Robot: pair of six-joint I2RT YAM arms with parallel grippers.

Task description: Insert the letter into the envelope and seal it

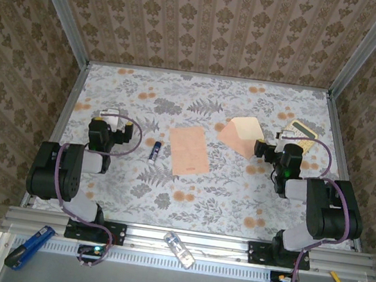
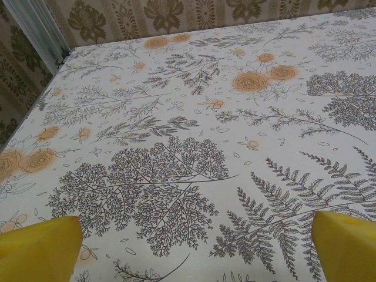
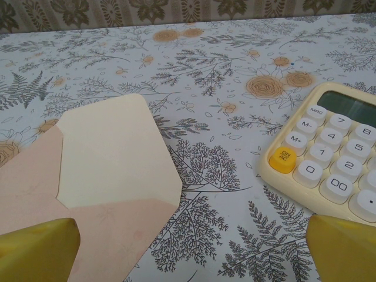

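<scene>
Jaws wide both sides, nothing held
Top: peach-orange paper letter (image 1: 189,151) flat mid-table; salmon-pink paper envelope (image 1: 241,136) just right, cream flap open, beside right gripper (image 1: 288,138); left gripper (image 1: 112,116) well left; left wrist: yellow fingers (image 2: 38,247) apart; right wrist: envelope lower left

Top external: mounted high above and behind the near edge of the table (image 1: 235,204); tilted down and forward; whole tabletop taken in from afar.
Left wrist: carried low over the table; faced toward the far wall (image 2: 176,12); close range; left gripper (image 2: 194,258) framed at the lower corners.
Right wrist: likewise low, close, faced toward the far wall; right gripper (image 3: 194,252) framed below; envelope (image 3: 111,176) and calculator (image 3: 329,158) shared with the top view.
</scene>
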